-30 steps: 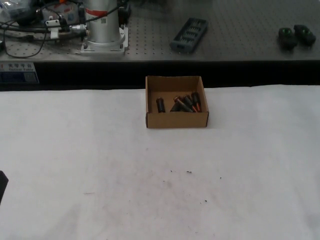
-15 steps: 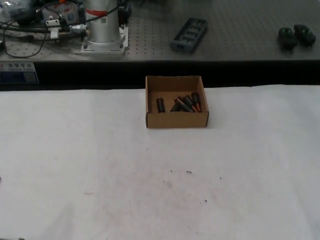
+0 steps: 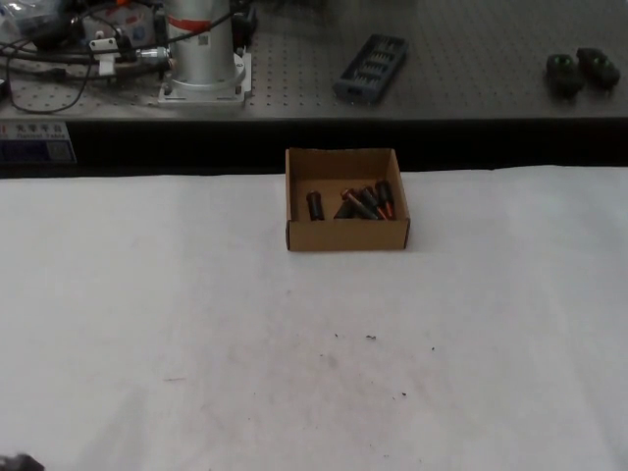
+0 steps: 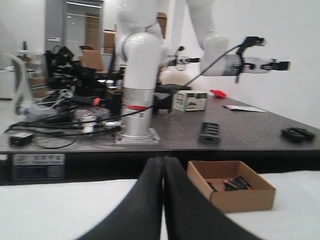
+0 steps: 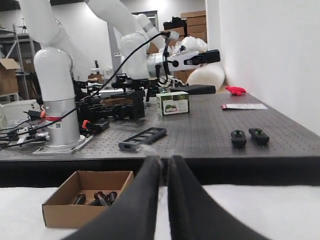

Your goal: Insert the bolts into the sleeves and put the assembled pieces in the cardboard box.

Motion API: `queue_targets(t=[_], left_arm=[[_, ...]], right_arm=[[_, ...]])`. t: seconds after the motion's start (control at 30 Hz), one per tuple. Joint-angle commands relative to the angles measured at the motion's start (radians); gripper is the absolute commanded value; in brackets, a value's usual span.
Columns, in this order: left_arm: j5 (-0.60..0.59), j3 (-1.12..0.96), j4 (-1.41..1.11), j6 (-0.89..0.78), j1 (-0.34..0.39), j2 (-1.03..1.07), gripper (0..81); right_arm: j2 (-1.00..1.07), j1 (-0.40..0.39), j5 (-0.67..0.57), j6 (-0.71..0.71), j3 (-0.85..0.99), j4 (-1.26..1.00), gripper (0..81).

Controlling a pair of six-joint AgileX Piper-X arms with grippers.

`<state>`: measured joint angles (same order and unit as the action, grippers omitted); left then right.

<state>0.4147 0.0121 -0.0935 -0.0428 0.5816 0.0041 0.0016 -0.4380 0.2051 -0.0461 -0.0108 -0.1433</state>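
White cover (image 3: 196,324), cardboard box (image 3: 346,235) with assembled pieces (image 3: 361,203), dark tray (image 3: 371,65) behind, left pincer (image 4: 163,160) and right pincer (image 5: 165,160) closed.

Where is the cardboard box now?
In the high view, the cardboard box stands centrally at the far edge of the white sheet, with dark assembled pieces inside.

Foreground: white paper-covered desk (image 3: 147,324); behind it, a dark perforated metal table (image 3: 471,69). A plain white wall (image 5: 270,45) rises alongside that table; stacked brown cardboard cartons (image 5: 195,20) stand far back.
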Motion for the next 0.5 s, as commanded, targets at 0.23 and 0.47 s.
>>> queue_targets(t=[0.23, 0.47], left_arm=[[0.004, -0.012, -0.153, 0.043, -0.001, -0.004, 0.6], [0.2, -0.012, 0.034, 0.043, -0.014, -0.004, 0.6]], right_arm=[[-0.002, 0.017, 0.202, 0.091, 0.011, -0.028, 7.1], [-0.002, 0.088, 0.3, 0.107, 0.011, 0.073, 7.1]])
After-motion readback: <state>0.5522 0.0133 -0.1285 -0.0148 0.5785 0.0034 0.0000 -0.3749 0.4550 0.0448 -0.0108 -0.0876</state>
